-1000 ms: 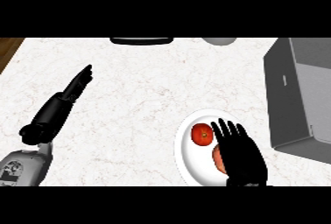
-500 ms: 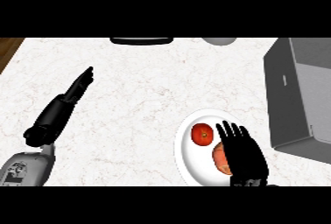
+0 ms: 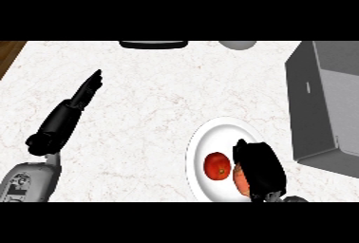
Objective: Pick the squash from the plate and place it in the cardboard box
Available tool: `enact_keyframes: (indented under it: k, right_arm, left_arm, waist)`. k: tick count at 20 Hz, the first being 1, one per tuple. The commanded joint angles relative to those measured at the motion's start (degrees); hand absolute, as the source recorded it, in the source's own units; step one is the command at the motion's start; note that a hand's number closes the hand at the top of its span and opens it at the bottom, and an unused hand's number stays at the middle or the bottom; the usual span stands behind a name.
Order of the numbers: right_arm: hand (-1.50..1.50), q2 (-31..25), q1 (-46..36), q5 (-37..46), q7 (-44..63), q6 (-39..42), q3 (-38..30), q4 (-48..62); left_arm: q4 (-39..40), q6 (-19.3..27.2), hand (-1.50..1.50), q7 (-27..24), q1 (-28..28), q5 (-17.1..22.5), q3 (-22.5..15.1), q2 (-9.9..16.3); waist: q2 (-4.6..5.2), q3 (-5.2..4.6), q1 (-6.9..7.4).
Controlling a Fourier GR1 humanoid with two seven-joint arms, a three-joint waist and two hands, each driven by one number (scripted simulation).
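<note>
White, faintly veined stone makes up the surface (image 3: 161, 99), and a strip of brown wood (image 3: 8, 54) shows beyond its far-left corner. Taking the white plate (image 3: 200, 159) as the landmark: it sits near the view's lower edge, right of centre, and its right side is covered by the right hand (image 3: 259, 168). On the plate's middle lies a red tomato (image 3: 217, 166). Just right of the tomato is the orange squash (image 3: 242, 182), mostly hidden; the right hand lies over it with its fingers curled down around it, so only an orange sliver shows at the hand's left side.

Right of the plate, just beside its rim, stands the grey cardboard box (image 3: 326, 104), its open top reaching up toward the far edge and its right side cut by the view's border. The gap between plate and box is narrow.

Left of the plate the surface is bare for a wide stretch, up to the left hand (image 3: 88, 90), which rests well apart with straight fingers pointing away toward the far edge.

Far above the plate, at the surface's back edge, sit a dark flat object (image 3: 153, 44) and a pale rounded object (image 3: 237, 44), both cut by the band.
</note>
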Motion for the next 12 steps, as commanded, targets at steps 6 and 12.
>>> enact_keyframes:
  k: [6,12]
  right_arm:
    - [1.50,-2.7,-0.4,2.1,-11.9,-8.8,0.7,-3.3]
    - [1.50,-12.8,4.5,-7.9,-37.7,-10.3,10.8,-16.7]
  left_arm:
    - [0.0,-1.2,0.00,-1.9,1.2,-0.9,1.5,0.4]
    - [0.8,-1.6,0.00,-1.8,1.4,-0.1,1.2,-0.3]
  waist:
    - [0.19,0.24,0.13]
    - [-0.04,0.37,-0.21]
